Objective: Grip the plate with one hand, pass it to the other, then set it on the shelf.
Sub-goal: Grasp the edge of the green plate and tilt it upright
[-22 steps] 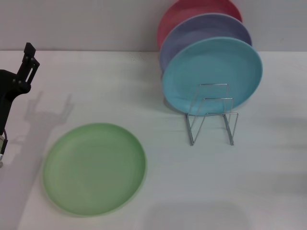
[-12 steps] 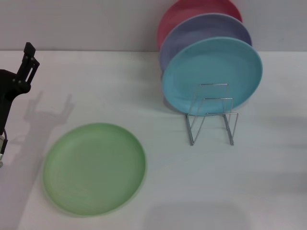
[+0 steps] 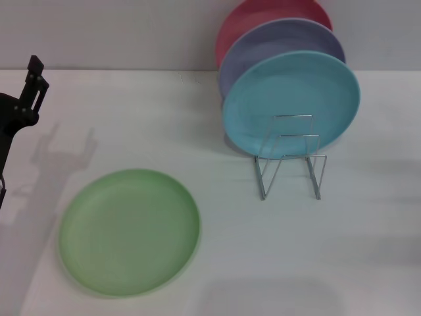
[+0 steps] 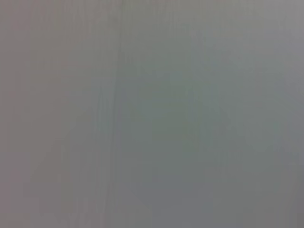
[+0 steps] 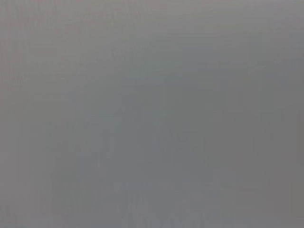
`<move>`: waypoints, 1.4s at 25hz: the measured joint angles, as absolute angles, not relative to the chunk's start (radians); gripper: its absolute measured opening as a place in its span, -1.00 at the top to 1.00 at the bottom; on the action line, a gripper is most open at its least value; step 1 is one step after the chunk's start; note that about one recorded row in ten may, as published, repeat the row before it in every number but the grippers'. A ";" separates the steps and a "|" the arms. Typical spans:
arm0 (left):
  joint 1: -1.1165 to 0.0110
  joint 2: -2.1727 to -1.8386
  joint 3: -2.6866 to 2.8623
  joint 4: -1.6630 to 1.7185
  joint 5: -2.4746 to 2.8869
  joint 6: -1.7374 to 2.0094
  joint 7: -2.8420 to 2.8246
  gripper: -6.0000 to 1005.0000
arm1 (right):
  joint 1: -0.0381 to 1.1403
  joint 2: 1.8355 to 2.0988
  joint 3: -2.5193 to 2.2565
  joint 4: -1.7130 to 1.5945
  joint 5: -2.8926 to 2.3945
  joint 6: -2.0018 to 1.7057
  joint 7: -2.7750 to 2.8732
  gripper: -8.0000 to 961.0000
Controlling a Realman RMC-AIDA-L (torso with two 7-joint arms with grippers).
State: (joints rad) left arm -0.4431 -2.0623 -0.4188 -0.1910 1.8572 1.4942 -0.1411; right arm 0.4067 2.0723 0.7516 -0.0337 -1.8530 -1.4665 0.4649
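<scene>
Left tool [image 3: 34, 74] shifted left, rack [image 3: 291, 157] holding turquoise plate [image 3: 291, 102]

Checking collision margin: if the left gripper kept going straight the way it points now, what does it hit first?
In the head view the left gripper points up and away, toward the back wall. Nothing shows in that line before the wall, though depth is unclear.

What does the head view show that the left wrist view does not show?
Only the head view shows the green plate flat on the table, the rack holding the turquoise plate, lavender plate and pink plate, and the left gripper at the left edge. Only the left wrist view: nothing recognisable, just plain grey. Shared: nothing.
</scene>
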 joint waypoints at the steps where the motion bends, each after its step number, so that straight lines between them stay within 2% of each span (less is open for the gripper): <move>1: -0.443 -2.062 -0.419 -0.190 1.857 1.494 -0.141 -0.50 | 0.407 2.072 0.752 -0.034 -1.853 -1.467 0.465 -0.27; 12: -0.466 -2.058 -0.422 -0.179 1.858 1.479 -0.143 0.05 | 0.403 2.072 0.750 -0.034 -1.853 -1.465 0.471 -0.27; 15: -0.492 -2.052 -0.422 -0.173 1.858 1.441 -0.141 0.00 | 0.403 2.072 0.750 -0.034 -1.853 -1.464 0.471 -0.27; 18: -0.545 -2.029 -0.428 -0.178 1.854 1.312 -0.152 -0.05 | 0.405 2.072 0.750 -0.034 -1.853 -1.464 0.471 -0.27; 24: -0.623 -1.995 -0.510 -0.193 1.858 1.053 -0.154 -0.42 | 0.410 2.070 0.750 -0.034 -1.853 -1.465 0.471 -0.27; 25: -0.646 -1.983 -0.522 -0.194 1.858 0.975 -0.155 -0.41 | 0.411 2.070 0.750 -0.034 -1.853 -1.465 0.471 -0.27; 32: -0.687 -1.956 -0.553 -0.206 1.861 0.823 -0.155 -0.39 | 0.416 2.069 0.750 -0.036 -1.853 -1.463 0.471 -0.27; 35: -0.678 -1.921 -0.553 -0.276 1.874 0.800 -0.157 -0.39 | 0.417 2.069 0.750 -0.035 -1.853 -1.463 0.470 -0.27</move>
State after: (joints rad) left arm -0.6785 -1.9207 -0.5535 -0.2758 1.8736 0.7996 -0.1567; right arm 0.4168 2.0692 0.7501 -0.0354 -1.8529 -1.4627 0.4697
